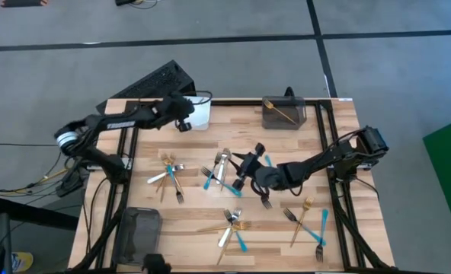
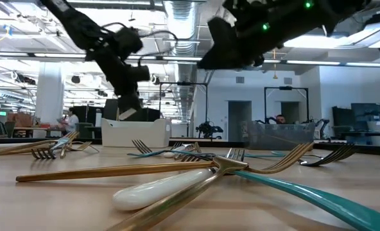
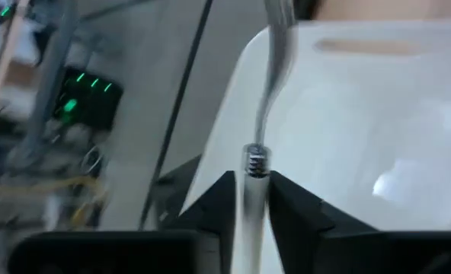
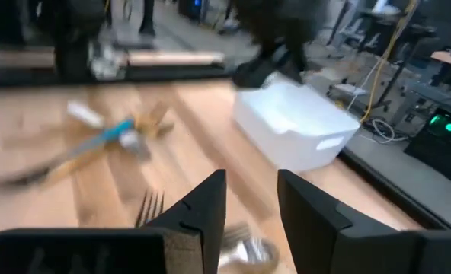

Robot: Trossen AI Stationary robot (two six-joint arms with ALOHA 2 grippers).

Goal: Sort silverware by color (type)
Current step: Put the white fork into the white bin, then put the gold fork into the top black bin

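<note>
Forks, spoons and knives lie in loose heaps on the wooden table: one heap (image 1: 168, 176) at the left, one (image 1: 219, 171) in the middle, one (image 1: 233, 227) near the front, one (image 1: 308, 221) at the right. My left gripper (image 1: 186, 122) (image 3: 250, 183) is at the white bin (image 1: 200, 113) on the far edge, shut on a white-handled silver utensil (image 3: 271, 84). My right gripper (image 1: 242, 169) (image 4: 248, 205) hovers open above the middle heap, with fork tines (image 4: 149, 205) and a spoon (image 4: 244, 251) below its fingers. My left gripper pinches the utensil's white handle (image 3: 252, 202) between its two fingers, just behind the metal collar (image 3: 256, 160). The utensil runs along the fingers. Its silver shaft sticks out past the fingertips, lifted clear above the white bin's inside (image 3: 378, 122).
A dark grey bin (image 1: 284, 113) on the far edge holds a gold piece. Another dark grey bin (image 1: 138, 228) sits at the near left corner. In the low view, gold, white and blue handles (image 2: 196, 176) lie close in front. A black keyboard-like object (image 1: 153, 82) lies beyond the table.
</note>
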